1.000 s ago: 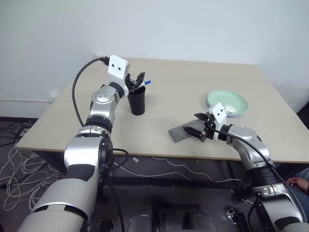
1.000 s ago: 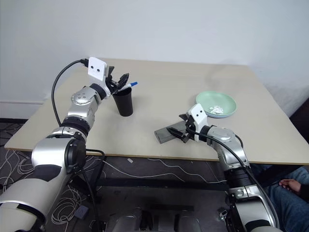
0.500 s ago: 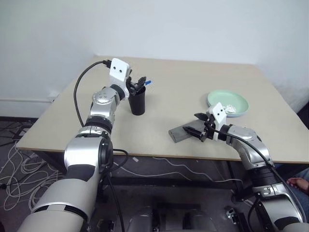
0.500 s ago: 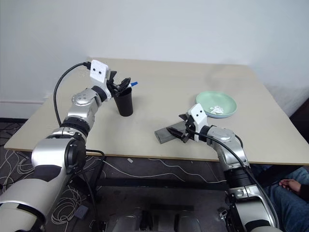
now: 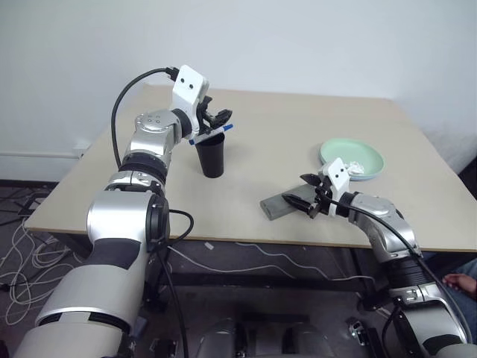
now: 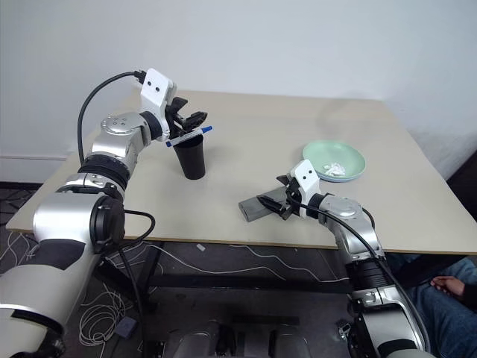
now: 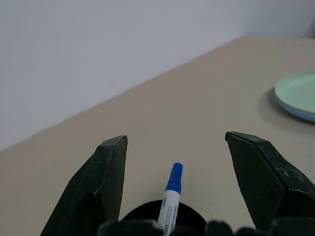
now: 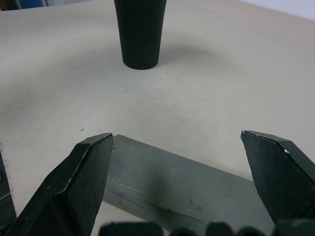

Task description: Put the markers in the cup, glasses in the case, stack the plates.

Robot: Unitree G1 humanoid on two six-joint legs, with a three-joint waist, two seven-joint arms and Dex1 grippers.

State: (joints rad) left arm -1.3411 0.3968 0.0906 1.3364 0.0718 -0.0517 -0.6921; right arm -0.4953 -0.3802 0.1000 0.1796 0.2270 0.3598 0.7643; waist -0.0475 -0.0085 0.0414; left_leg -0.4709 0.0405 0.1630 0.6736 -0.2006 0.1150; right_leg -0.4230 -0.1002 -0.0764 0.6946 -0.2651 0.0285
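Observation:
The black cup (image 5: 212, 158) stands at the left of the table. My left gripper (image 5: 218, 119) hovers just above its rim, fingers (image 7: 106, 172) part open. A white marker (image 5: 209, 135) with a blue cap lies almost level over the rim, between the fingers and untouched by the tips; what holds it up I cannot tell. My right gripper (image 5: 300, 191) stands open over the near end of the grey case (image 5: 274, 209), which lies flat. The mint green plate (image 5: 352, 158) with white bits sits at the right, with a light blue edge (image 7: 295, 112) under it. The glasses are out of view.
The table's front edge (image 5: 223, 237) runs close below the case. A wall stands behind the table. Cables lie on the floor at the left. A person's hand (image 5: 460, 283) shows at the lower right, beside my right arm.
My left gripper rose a little above the cup and tipped up towards level. The marker now lies flatter, its white body showing left of the cup. The right arm stayed still.

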